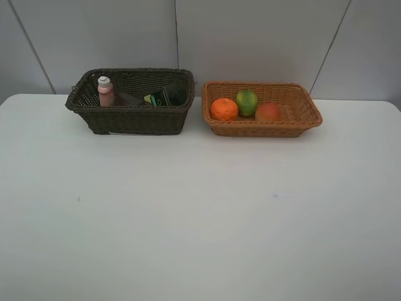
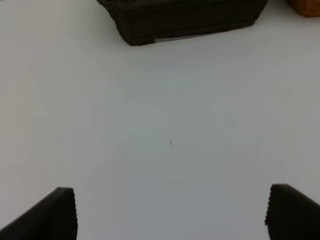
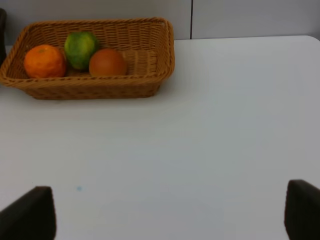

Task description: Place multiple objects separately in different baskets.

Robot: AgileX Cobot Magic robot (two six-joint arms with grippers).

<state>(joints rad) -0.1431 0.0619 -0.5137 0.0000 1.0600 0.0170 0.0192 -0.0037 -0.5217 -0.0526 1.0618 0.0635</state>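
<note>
Overhead, fruit in tan basket [image 1: 307, 103], bottles in dark basket [image 1: 131, 119], white table [image 1: 188, 219], both end effectors [image 2: 170, 215] [image 3: 170, 215] wide open, empty.

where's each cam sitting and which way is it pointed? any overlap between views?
Exterior high: mounted high, facing the table and both baskets; no robot parts visible.
Left wrist: low over the table, facing the dark basket; open left gripper fingertips show.
Right wrist: low, facing the orange-tan basket with three fruits; open right gripper fingertips show.
Shared: each wrist's basket also appears in the exterior view.
</note>
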